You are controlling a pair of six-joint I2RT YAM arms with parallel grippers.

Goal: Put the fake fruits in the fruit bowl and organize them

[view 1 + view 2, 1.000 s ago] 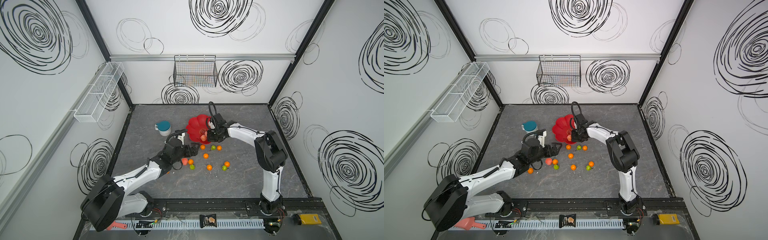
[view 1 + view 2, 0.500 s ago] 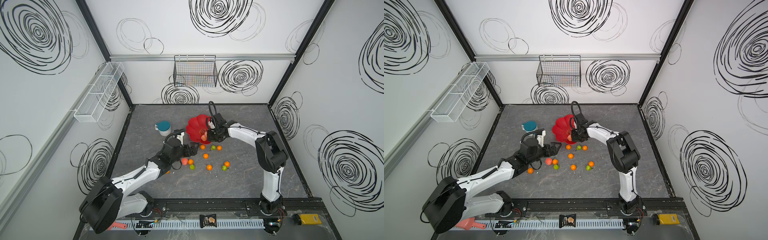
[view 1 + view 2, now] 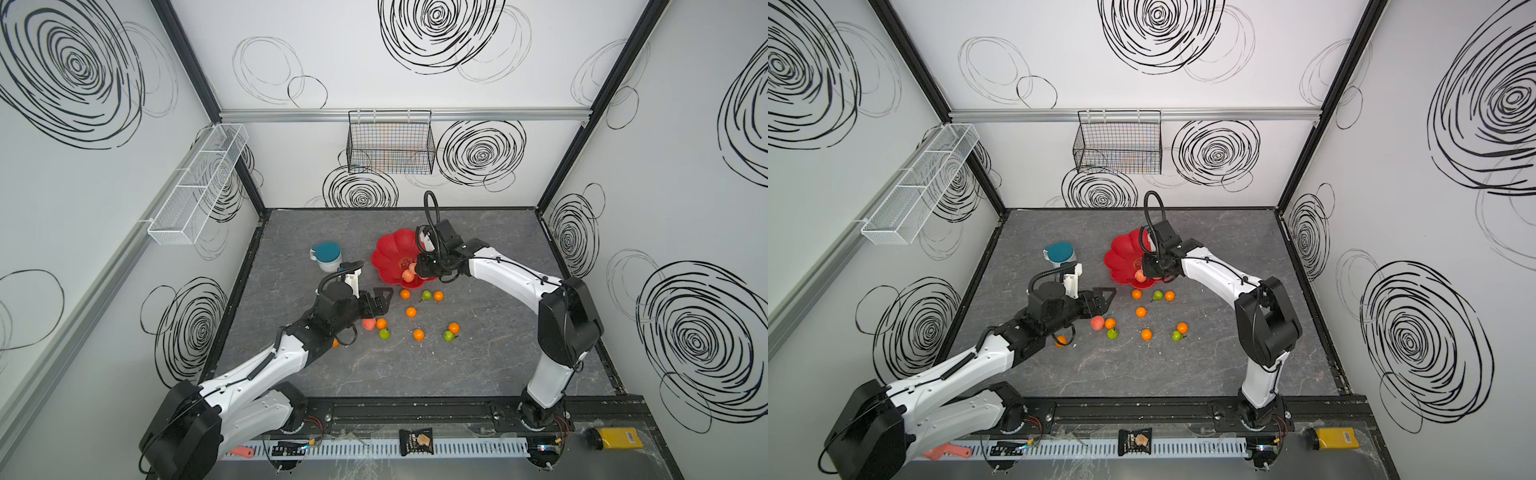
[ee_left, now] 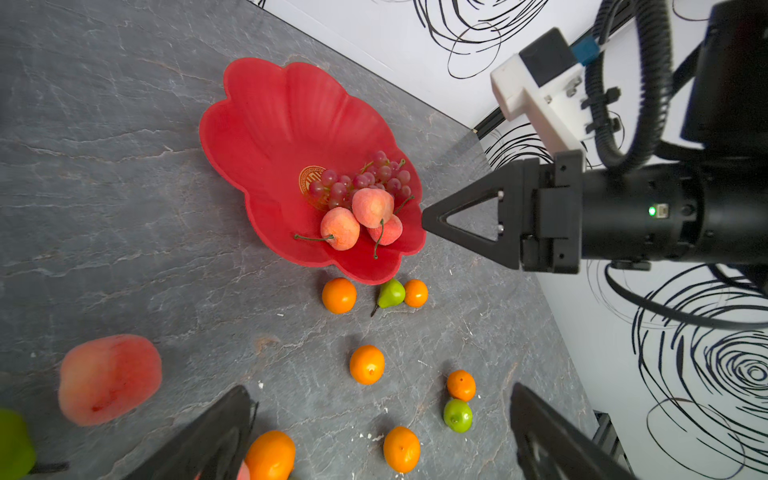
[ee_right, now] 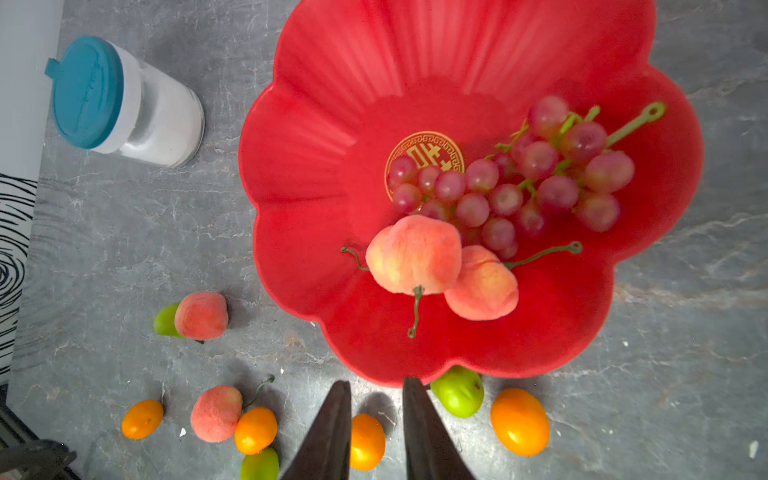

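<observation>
Grey marbled tabletop (image 3: 374, 374) bore the glossy red, petal-rimmed fruit bowl (image 3: 390, 253) towards the far middle in both top views. The left gripper (image 3: 380, 301) hovered just near-left of it and the right gripper (image 3: 418, 272) hung over its right rim. From the left wrist, the left jaws gaped wide and empty above smooth round oranges (image 4: 338, 295). From the right wrist, the right jaws stood narrowly parted, gripping nothing. Fuzzy peaches (image 5: 415, 253) and a beaded grape bunch (image 5: 519, 178) lay in the bowl.

Grape bunch (image 5: 511, 183) and peaches (image 5: 415, 257) lie in fruit bowl (image 5: 332, 104); mug (image 3: 326, 255) stands on table (image 3: 478, 365) left of bowl; oranges (image 3: 411, 311), pears (image 3: 426, 295), loose peaches (image 3: 368, 324) scattered in front of bowl.
</observation>
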